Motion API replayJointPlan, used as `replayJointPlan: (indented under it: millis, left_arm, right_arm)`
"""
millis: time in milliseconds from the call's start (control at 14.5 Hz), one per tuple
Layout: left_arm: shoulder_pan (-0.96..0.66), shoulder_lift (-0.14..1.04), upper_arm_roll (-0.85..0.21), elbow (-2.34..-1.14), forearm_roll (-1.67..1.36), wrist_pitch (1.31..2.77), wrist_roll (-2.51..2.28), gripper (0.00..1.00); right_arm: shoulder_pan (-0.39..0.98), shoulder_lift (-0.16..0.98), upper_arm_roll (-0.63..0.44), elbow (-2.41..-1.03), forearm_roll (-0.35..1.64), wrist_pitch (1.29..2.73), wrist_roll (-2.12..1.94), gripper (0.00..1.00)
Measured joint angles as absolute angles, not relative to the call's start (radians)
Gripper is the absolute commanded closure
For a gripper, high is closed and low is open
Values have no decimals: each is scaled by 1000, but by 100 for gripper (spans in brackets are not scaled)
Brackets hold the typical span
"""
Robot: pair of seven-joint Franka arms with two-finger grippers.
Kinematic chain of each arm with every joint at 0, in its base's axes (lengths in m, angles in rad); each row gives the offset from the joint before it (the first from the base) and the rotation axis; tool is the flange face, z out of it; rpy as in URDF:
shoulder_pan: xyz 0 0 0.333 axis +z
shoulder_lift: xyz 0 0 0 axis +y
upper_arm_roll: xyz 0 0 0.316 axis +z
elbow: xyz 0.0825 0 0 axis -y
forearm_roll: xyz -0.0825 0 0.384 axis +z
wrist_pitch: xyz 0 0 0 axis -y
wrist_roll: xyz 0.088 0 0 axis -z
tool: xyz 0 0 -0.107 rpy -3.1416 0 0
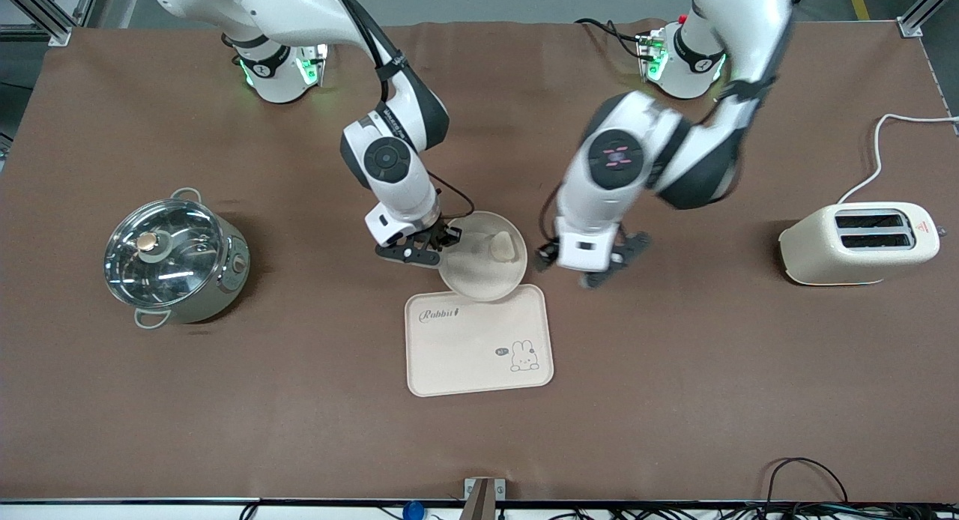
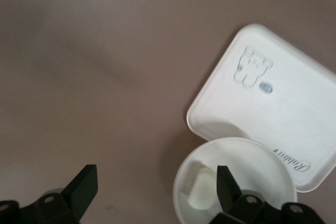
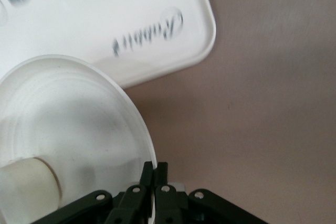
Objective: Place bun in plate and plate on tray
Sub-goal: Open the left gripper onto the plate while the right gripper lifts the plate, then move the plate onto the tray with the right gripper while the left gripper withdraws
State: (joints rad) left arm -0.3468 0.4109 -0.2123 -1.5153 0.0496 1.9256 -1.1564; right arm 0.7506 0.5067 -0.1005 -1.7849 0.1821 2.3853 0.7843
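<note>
The round cream plate (image 1: pixel 472 269) holds the small bun (image 1: pixel 502 245), and its nearer edge overlaps the farther edge of the "Rabbit" tray (image 1: pixel 479 344). My right gripper (image 1: pixel 449 239) is shut on the plate's rim at the side toward the right arm's end. The right wrist view shows its fingers pinching the rim (image 3: pixel 155 174), with the plate (image 3: pixel 68 124), bun (image 3: pixel 26 187) and tray (image 3: pixel 105 14). My left gripper (image 1: pixel 592 267) is open and empty, high over the table beside the plate toward the left arm's end. The left wrist view shows it (image 2: pixel 156 187), the bun (image 2: pixel 202 192), plate (image 2: pixel 262 153) and tray (image 2: pixel 294 103).
A steel pot with a glass lid (image 1: pixel 176 258) stands toward the right arm's end. A cream toaster (image 1: pixel 861 243) with a white cord stands toward the left arm's end. Brown cloth covers the table.
</note>
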Motion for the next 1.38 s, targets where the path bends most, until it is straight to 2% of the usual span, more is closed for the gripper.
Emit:
replayJointPlan:
  millis: [206, 550, 688, 962, 1169, 1375]
  left_arm:
    - [-241, 347, -212, -1485, 127, 1897, -975, 0]
    - [-107, 240, -211, -1473, 163, 1785, -638, 0]
    - [-64, 193, -211, -1472, 163, 1735, -500, 0]
    - [-10, 117, -211, -1472, 161, 1658, -301, 0]
    - [0, 63, -195, -1480, 111, 1591, -229, 0]
    - [0, -15, -157, -1549, 36, 1570, -159, 0]
  right_arm:
    - [700, 537, -101, -1709, 182, 2376, 789, 100]
    - [591, 723, -100, -1500, 195, 2397, 795, 100]
    - [557, 790, -99, -1431, 198, 2457, 796, 100]
    - [544, 878, -97, -1388, 203, 2601, 808, 100]
    - [552, 888, -92, -1372, 203, 2604, 858, 100]
    - [557, 888, -89, -1367, 203, 2603, 861, 100]
